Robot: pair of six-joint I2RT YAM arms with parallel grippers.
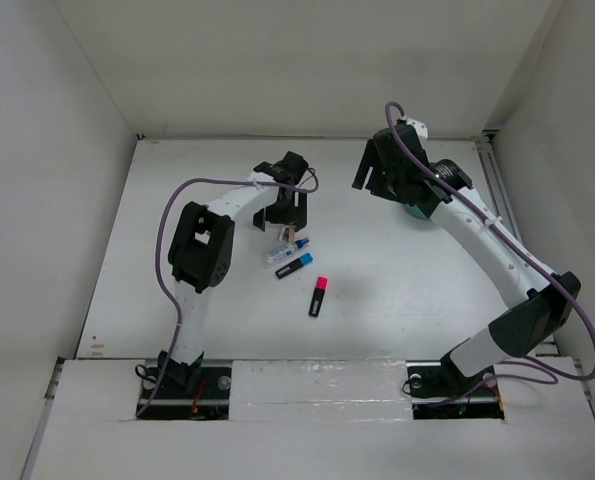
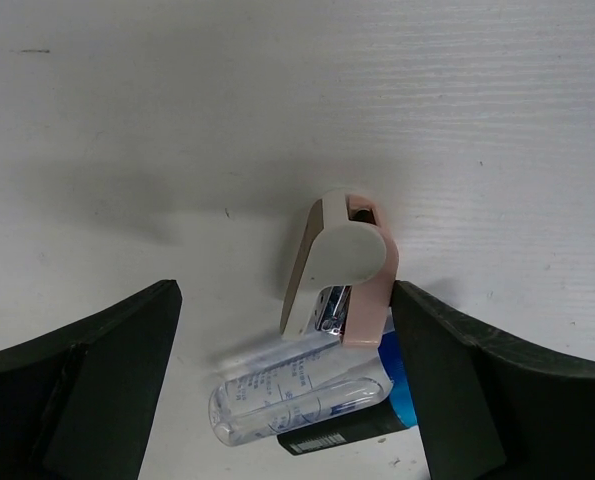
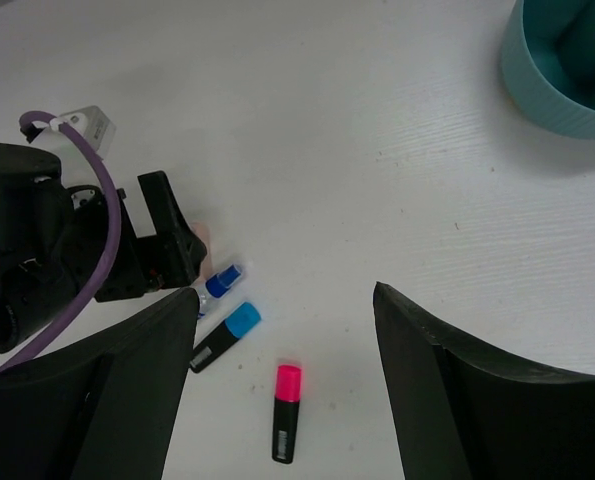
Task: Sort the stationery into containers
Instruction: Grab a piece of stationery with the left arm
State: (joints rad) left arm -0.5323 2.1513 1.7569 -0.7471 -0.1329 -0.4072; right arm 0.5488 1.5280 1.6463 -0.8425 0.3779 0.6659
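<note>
The sorting looked far from finished. Four items lay out on the table [image 1: 397, 290], left of centre: a small white-and-pink stapler-like block [image 2: 342, 255], a clear tube [image 2: 287, 395] and a blue-capped highlighter [image 1: 293, 265] bunched together, with a pink-capped highlighter [image 1: 318, 297] apart on their near right. The teal cup [image 3: 557, 70] stood at the far right, and we could not tell whether it held anything. The left gripper [image 2: 285, 295] straddled the block with its fingers apart, not yet clamped. The right gripper [image 3: 285, 300] hung near the cup, fingers apart and empty.
</note>
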